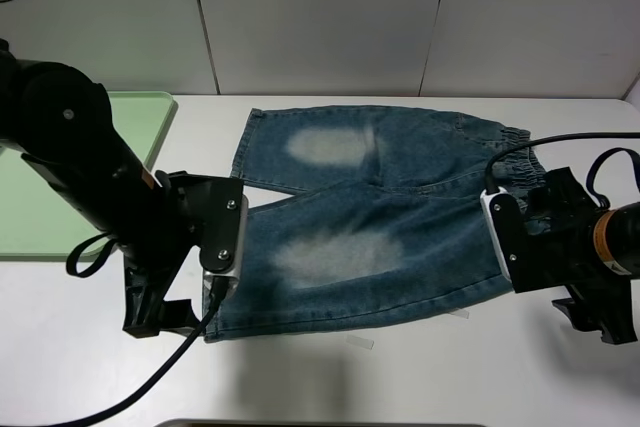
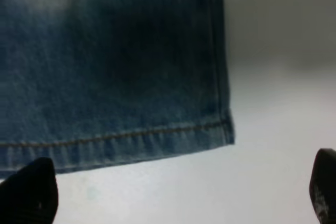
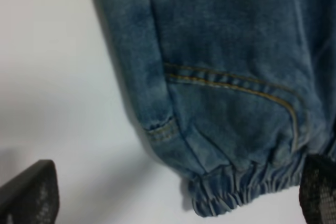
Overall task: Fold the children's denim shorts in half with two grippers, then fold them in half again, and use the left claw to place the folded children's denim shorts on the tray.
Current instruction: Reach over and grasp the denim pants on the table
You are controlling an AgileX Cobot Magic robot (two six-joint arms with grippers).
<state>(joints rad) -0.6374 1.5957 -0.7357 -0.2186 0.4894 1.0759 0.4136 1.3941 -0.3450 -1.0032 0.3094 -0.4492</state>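
- White table before a pale panelled wall. No fold is made yet, so both halvings and the tray placement remain.
- Left hand: jaws spread wide and empty, poised at the near hem corner of the children's denim shorts.
- Right hand: likewise wide and empty, at the shorts' near waistband corner.
- Shorts: spread flat at full length, waistband toward the right arm.
- Tray: beyond the shorts' leg hems, not touching them.
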